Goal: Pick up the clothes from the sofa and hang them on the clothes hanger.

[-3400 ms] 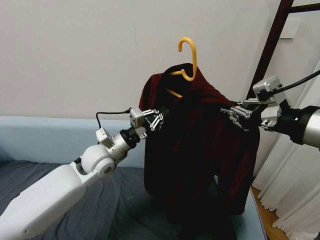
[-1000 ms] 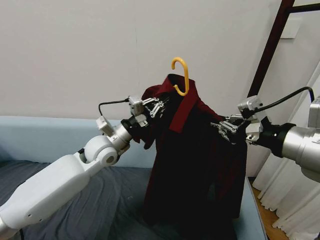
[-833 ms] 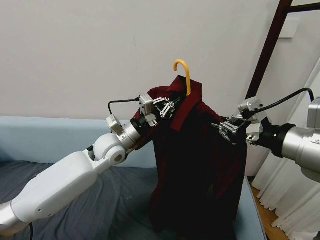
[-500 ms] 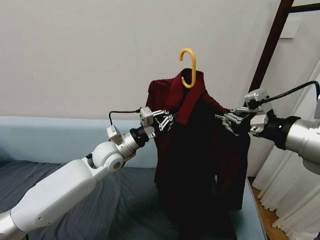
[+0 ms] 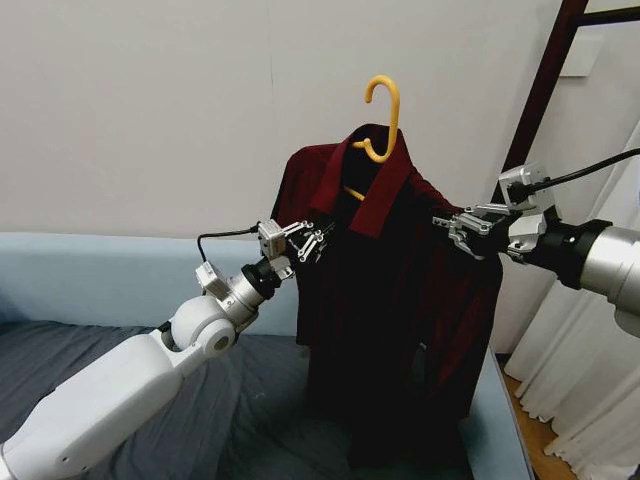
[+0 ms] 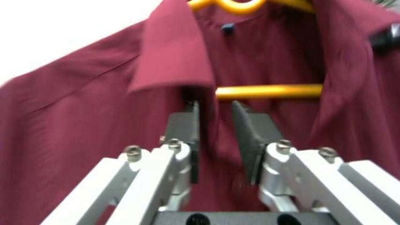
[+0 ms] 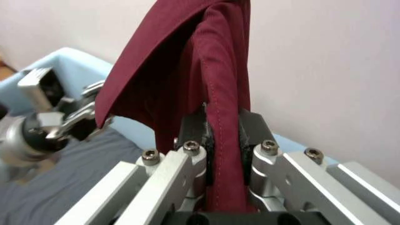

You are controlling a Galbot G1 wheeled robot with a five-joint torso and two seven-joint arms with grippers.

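Aloft, shirt (image 5: 400,300) on hanger (image 5: 386,108), left pincer (image 5: 320,238) opening at front, right pincer (image 5: 447,228) clamping shoulder.

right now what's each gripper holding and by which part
The red shirt: left gripper is opening at its front edge below the collar, right gripper pinches a fold at its shoulder.

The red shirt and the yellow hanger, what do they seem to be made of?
The shirt: thin woven cloth, matte, perhaps cotton; it drapes in soft folds and shows fine ribs and a stitched seam where the right tool clamps it. The hanger: likely plastic; smooth, evenly yellow, faintly glossy.
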